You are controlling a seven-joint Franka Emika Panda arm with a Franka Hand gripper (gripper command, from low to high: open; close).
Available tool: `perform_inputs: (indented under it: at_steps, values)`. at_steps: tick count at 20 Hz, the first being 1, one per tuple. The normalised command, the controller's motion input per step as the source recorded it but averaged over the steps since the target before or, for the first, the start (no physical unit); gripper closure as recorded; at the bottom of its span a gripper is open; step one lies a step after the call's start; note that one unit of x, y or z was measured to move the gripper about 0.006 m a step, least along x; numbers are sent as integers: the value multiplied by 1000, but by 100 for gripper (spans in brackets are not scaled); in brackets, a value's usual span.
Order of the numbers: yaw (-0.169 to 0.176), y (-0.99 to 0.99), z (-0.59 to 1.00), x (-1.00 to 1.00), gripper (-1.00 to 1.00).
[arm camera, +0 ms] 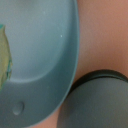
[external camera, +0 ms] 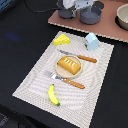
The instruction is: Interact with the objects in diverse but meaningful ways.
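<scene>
My gripper hangs low over two grey pots on a pinkish board at the back; its fingers are hidden. The wrist view is filled by a grey-blue pot's inside, a dark round rim beside it, and a yellow-green shape at the frame's edge. On the striped placemat lie a yellow cheese wedge, a pale blue milk carton, a bread loaf on a plate, and a banana.
A knife and a fork with orange handles flank the plate. A beige bowl stands on the board at the exterior view's right. A dark tabletop surrounds the mat.
</scene>
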Motion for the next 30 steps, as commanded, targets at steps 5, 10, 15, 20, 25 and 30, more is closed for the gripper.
perform_inputs:
  at_steps: [5, 10, 15, 20, 25, 30]
  values:
    - [-34, 197, -147, 281, -100]
    - [-33, 168, -131, 217, -100]
    - [-28, 159, -109, 185, 100]
    - [-19, 184, -55, 215, 100]
    - [-16, 180, -61, 189, 100]
    - [-9, 186, -82, 148, 100]
